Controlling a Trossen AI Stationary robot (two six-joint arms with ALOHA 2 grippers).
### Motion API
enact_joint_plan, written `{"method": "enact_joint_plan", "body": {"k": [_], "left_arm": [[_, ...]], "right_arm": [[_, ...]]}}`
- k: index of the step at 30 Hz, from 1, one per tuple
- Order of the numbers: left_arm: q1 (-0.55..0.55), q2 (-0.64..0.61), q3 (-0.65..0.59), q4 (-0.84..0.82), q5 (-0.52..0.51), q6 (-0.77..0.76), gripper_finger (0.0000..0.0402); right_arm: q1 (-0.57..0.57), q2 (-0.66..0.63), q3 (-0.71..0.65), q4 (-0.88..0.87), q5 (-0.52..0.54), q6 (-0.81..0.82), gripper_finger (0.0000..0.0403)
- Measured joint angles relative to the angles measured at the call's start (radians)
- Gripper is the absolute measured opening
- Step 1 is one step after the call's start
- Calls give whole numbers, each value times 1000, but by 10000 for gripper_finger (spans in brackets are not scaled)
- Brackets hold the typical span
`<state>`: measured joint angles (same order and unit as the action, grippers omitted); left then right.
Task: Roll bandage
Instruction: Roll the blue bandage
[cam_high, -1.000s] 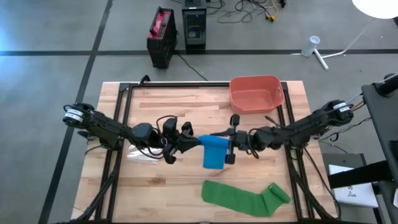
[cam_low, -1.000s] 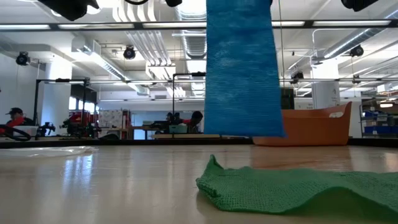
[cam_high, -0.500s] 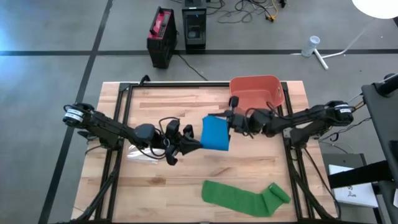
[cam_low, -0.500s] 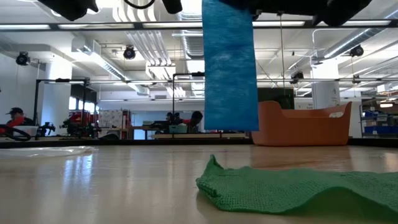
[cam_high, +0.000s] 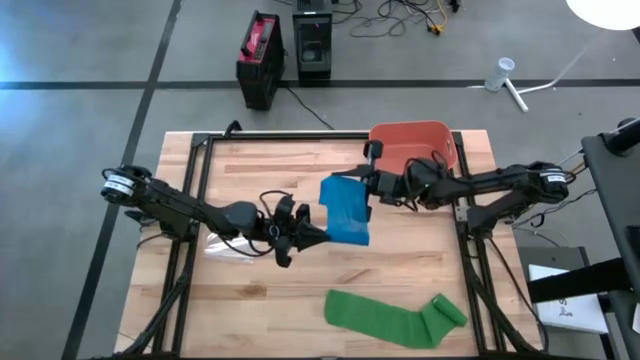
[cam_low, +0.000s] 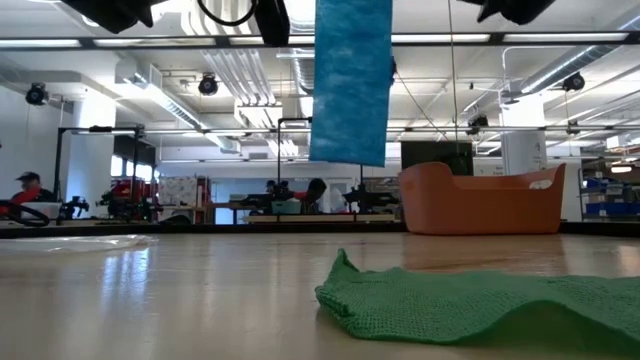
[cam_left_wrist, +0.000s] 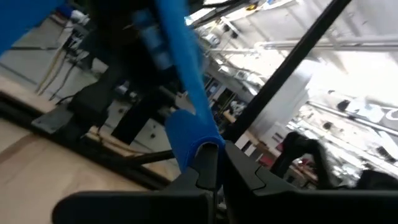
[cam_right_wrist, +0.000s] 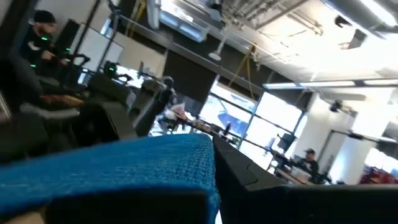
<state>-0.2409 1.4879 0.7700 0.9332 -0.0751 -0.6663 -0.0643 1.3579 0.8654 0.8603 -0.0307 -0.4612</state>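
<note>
Both grippers are pinching the blue bandage (cam_high: 345, 212) in the air at mid-frame of the high view: the left gripper (cam_high: 318, 236) is clamped shut on its lower edge, the right gripper (cam_high: 357, 178) on its upper corner beside the orange tub (cam_high: 448, 150). Lower right, a green bandage (cam_high: 396, 318) is lying flat on the wooden table (cam_high: 250, 300).

We see a bright blue bandage (cam_high: 345, 210) w/ woven texture, a green cloth (cam_high: 395, 318), a terracotta-orange tub (cam_high: 412, 146), dark arms, a pale wood-grain table (cam_high: 250, 300).
</note>
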Motion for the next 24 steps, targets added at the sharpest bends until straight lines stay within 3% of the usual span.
{"method": "enact_joint_plan", "body": {"k": [18,24], "left_arm": [[-1,-2,2,-64,-6,88,0],[-2,0,0,-15,68,126,0]], "right_arm": [[6,-107,79,-151,-4,-43,0],[5,-98,72,-277,9,-26,0]]}}
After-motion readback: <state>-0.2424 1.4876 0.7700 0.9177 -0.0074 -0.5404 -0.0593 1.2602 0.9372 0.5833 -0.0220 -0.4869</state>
